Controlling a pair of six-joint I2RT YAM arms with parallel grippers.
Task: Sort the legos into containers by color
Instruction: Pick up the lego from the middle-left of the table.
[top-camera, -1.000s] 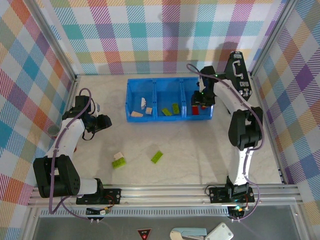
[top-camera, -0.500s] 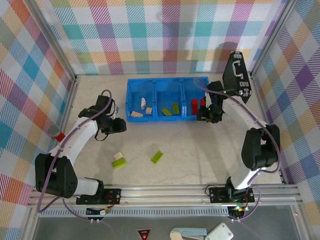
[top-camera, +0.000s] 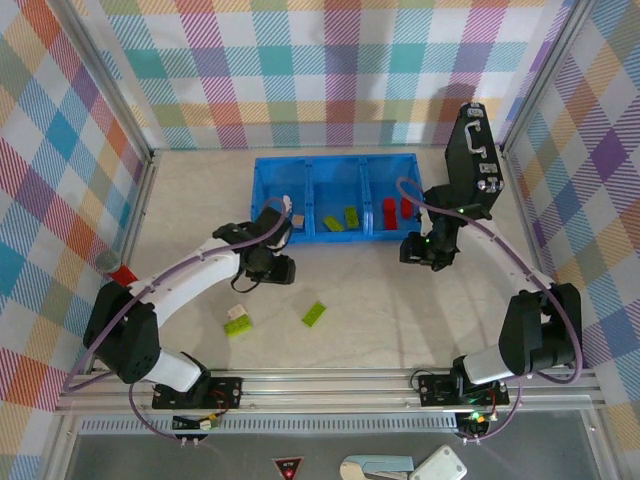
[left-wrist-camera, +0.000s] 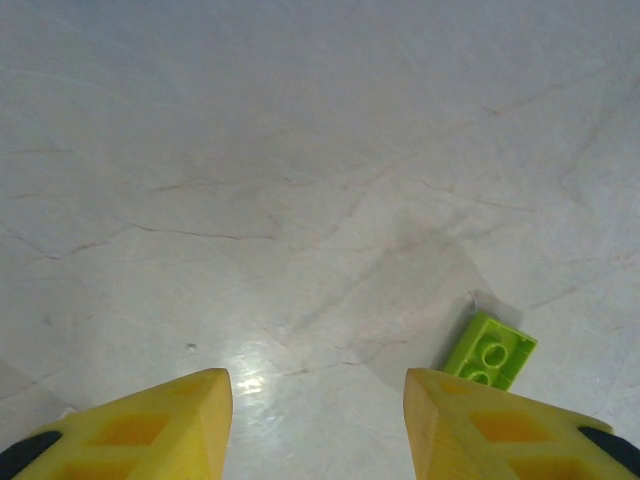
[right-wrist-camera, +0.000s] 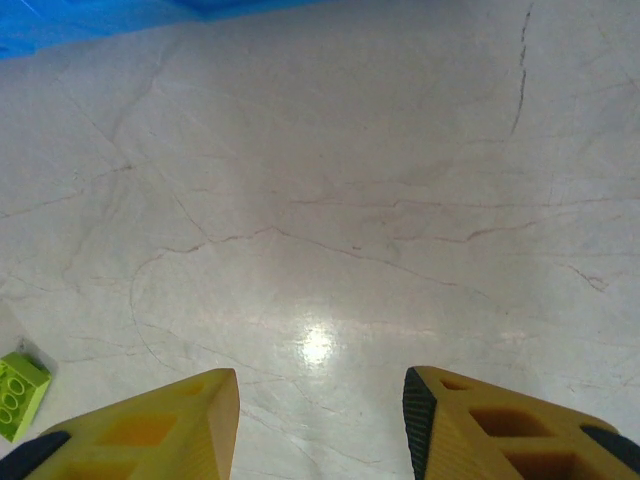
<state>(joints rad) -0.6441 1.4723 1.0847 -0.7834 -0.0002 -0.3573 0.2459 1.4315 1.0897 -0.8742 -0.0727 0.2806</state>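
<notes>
Two lime legos lay nearest the arm bases on the pale marbled table (top-camera: 400, 330). One lime brick (top-camera: 314, 313) sat alone near the middle. The second lime brick (top-camera: 238, 326) was to its left, with a cream brick (top-camera: 237, 311) touching its far side.

Just beyond them, the left gripper (top-camera: 278, 270) hung over bare table, its arm stretched in from the left. In the left wrist view the left gripper (left-wrist-camera: 318, 420) had its yellow fingers (left-wrist-camera: 160, 420) partly apart with nothing between them. A lime brick (left-wrist-camera: 490, 352) lay just ahead of the right-hand finger.

Across the table, the right gripper (top-camera: 412, 252) hovered near the tray's right end. In its own view the right gripper (right-wrist-camera: 320, 425) was likewise partly open and empty.

Farther back stood the blue tray (top-camera: 335, 162). Its left compartment held cream bricks (top-camera: 297, 220), partly hidden by the left arm. Its middle compartment held two lime bricks (top-camera: 333, 222), and its right one held two red bricks (top-camera: 388, 211).

A black case (top-camera: 470, 150) stood at the far right.
</notes>
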